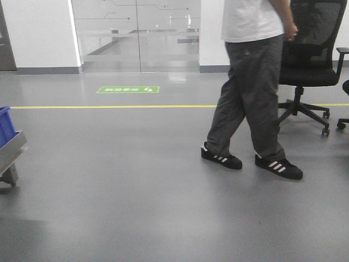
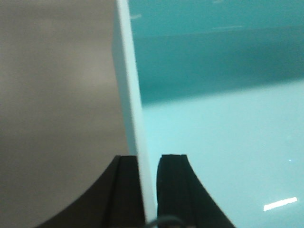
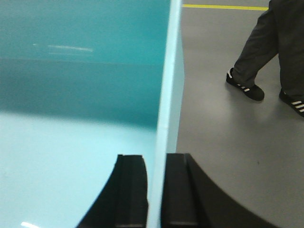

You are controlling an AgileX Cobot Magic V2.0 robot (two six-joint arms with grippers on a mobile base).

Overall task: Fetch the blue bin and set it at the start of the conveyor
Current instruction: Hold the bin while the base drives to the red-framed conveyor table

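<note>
Out front, a man (image 1: 251,93) crosses the floor (image 1: 136,191) mid-stride. The left gripper (image 2: 150,164) pinches the blue bin (image 2: 223,156) by one wall. The right gripper (image 3: 156,164) pinches the opposite wall (thin holds), so bumping him could twist it loose.

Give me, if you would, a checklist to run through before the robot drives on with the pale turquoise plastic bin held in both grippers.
1. Left gripper hold: ok, jaws closed on a wall of the pale turquoise plastic bin.
2. Right gripper hold: ok, jaws closed on a bin wall too.
3. Way ahead: not ok, a person in grey trousers is mid-stride on the grey floor in front.
4. Black office chair: ok, off to the right behind the person.
5. Conveyor start in sight: not ok, no view shows it.
6. Bin level: cannot tell.
</note>
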